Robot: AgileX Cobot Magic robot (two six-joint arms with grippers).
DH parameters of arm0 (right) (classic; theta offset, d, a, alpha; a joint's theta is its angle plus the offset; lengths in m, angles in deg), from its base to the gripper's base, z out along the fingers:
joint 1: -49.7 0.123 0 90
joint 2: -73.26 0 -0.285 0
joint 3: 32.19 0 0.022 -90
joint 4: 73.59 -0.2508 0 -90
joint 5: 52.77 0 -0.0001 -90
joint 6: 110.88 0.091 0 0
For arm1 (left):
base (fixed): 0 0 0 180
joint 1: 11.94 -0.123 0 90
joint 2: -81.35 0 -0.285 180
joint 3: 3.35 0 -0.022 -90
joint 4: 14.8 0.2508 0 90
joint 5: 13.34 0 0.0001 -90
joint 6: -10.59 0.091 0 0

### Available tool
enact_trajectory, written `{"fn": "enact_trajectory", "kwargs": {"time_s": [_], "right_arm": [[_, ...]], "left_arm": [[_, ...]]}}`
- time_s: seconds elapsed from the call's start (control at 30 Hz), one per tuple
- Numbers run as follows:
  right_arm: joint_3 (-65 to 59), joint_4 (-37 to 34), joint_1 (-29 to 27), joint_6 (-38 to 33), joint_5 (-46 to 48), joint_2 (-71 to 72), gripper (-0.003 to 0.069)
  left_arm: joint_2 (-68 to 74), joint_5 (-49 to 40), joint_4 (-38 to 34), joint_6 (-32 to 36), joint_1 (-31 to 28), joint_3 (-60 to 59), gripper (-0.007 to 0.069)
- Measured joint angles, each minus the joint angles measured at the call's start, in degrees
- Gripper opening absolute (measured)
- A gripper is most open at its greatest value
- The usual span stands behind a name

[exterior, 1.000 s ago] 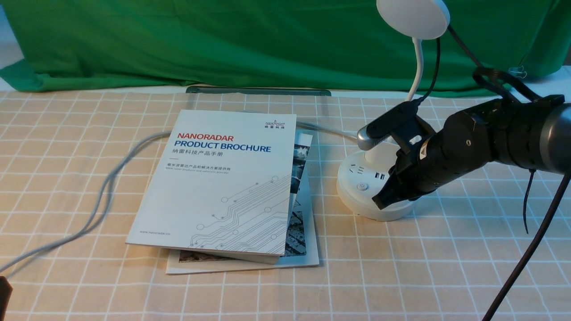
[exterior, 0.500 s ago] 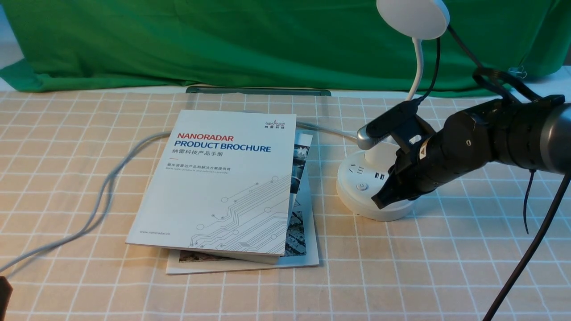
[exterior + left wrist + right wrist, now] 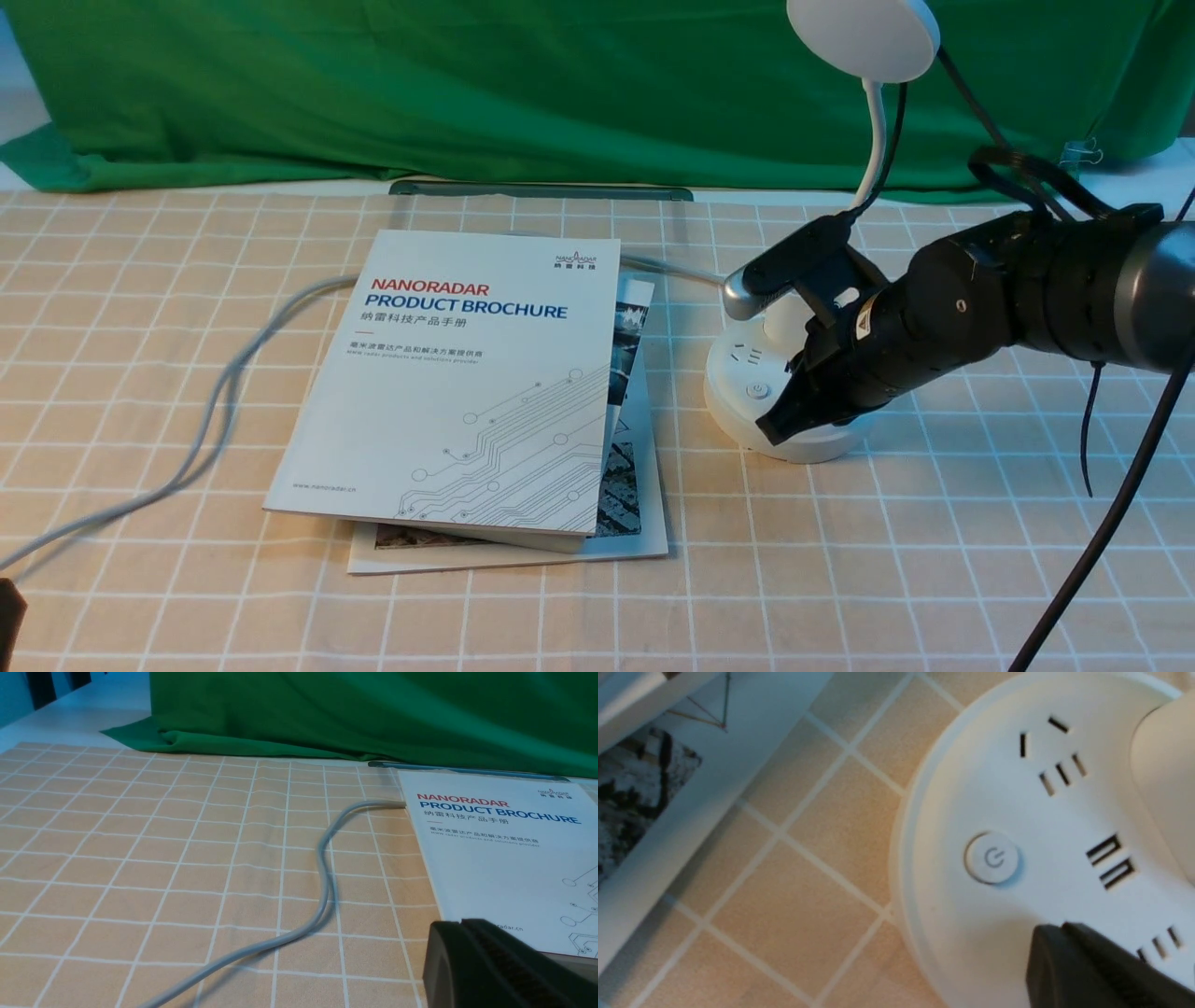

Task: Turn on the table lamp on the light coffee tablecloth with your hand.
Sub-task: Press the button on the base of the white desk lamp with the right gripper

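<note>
Cloth (image 3: 840, 560): you have tan cloth with a white grid across the whole work area. A green cloth (image 3: 467, 84) is draped along its far edge.
Left gripper (image 3: 460, 933): you see only its dark tip, low by the cloth's near left corner. The jaws sit pressed together with nothing between them.
Cable (image 3: 224, 392): a grey cable runs from the cloth's left edge, curves towards the middle and goes under the brochure.
Brochure (image 3: 467, 373): it lies flat mid-cloth, white, titled "NANORADAR PRODUCT BROCHURE". It rests on a second booklet (image 3: 644, 523) that shows at its right and near sides.
Lamp (image 3: 738, 411): your target stands right of the brochure, towards the cloth's far right. Its round base is on the cloth, and its thin neck rises to a disc head (image 3: 864, 37) at the frame top.
Button (image 3: 992, 857): it is a round power button on top of the base, on the side facing the brochure, with sockets beside it.
Right gripper (image 3: 770, 429): the jaws are fully closed and hold nothing. The tip is angled down over the near part of the base, just beside the button and not on it. You cannot tell whether it touches the base.
</note>
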Motion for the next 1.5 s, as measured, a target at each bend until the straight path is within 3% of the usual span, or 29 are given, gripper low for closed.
{"fn": "enact_trajectory", "kwargs": {"time_s": [0.53, 1.03, 1.5], "right_arm": [[0.0, 0.5, -1.2, 0.1, 0.0, -0.3, 0.003], [-2.8, 0.5, -1.2, 0.1, -6.1, -0.3, 0.003], [-3.9, 0.7, -1.2, 0.1, -3.8, 6.0, 0.0029]], "left_arm": [[0.0, 0.0, 0.0, 0.0, 0.0, 0.0, 0.0021], [0.0, 0.0, 0.0, 0.0, 0.0, 0.0, 0.0021], [0.0, 0.0, 0.0, 0.0, 0.0, 0.0, 0.0021]]}}
